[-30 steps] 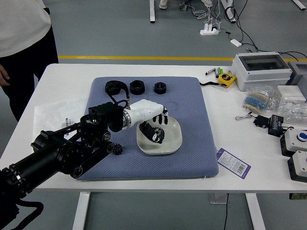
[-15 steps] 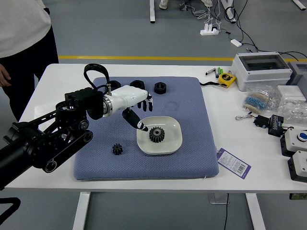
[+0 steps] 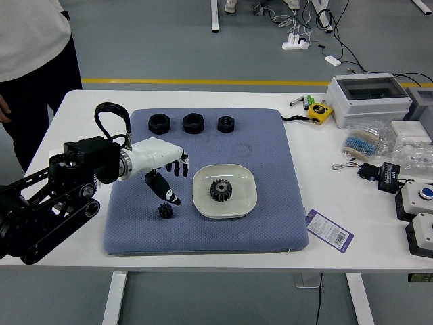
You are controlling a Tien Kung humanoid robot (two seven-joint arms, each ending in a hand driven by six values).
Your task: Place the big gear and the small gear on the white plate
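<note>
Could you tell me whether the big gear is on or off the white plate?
On: the big gear lies within the plate's rim.

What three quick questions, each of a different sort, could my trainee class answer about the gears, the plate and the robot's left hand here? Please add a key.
1. Multiple choice. What rests on the white plate?
a) the yellow tape measure
b) the big gear
c) the card with the barcode
2. Fill in the missing colour. The small gear lies on the ____ mat, to the left of the plate in the picture.
3. True or false? The left hand is near the small gear, with its fingers spread and nothing in its grasp.

Key: 1: b; 2: blue; 3: true
</note>
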